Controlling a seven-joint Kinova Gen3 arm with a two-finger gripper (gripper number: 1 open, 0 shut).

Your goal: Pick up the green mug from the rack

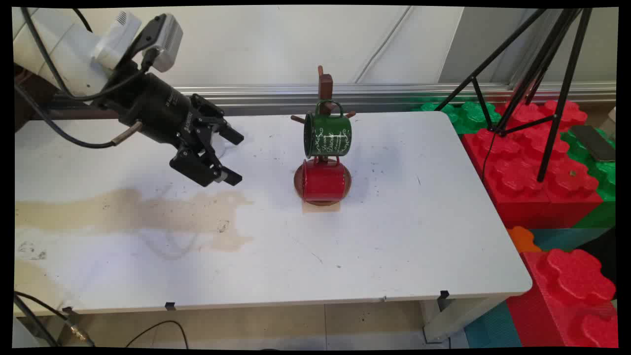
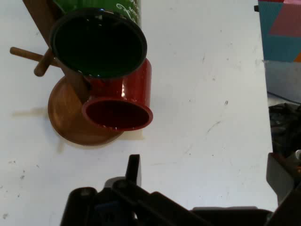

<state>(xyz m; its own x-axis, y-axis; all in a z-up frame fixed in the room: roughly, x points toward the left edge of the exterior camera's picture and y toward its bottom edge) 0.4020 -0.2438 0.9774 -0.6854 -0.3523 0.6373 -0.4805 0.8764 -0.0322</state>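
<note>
Jaws spread, empty, hovering over left part of white counter, pointed right toward mug tree.
Wooden mug tree on round brown base near counter middle, far half, well apart from jaws. Green mug hung on upper peg, lying sideways, white cursive script on side, not readable. Red mug directly beneath, also sideways, over base; touching green mug or not, cannot tell. In hand view both mug mouths face camera, green mug above red mug, bare peg sticking out left. Tan stain across counter's left near part, below jaws. Small white lettering on black gripper body, too small to read. Black tripod plus red and green foam blocks right of counter.
</note>
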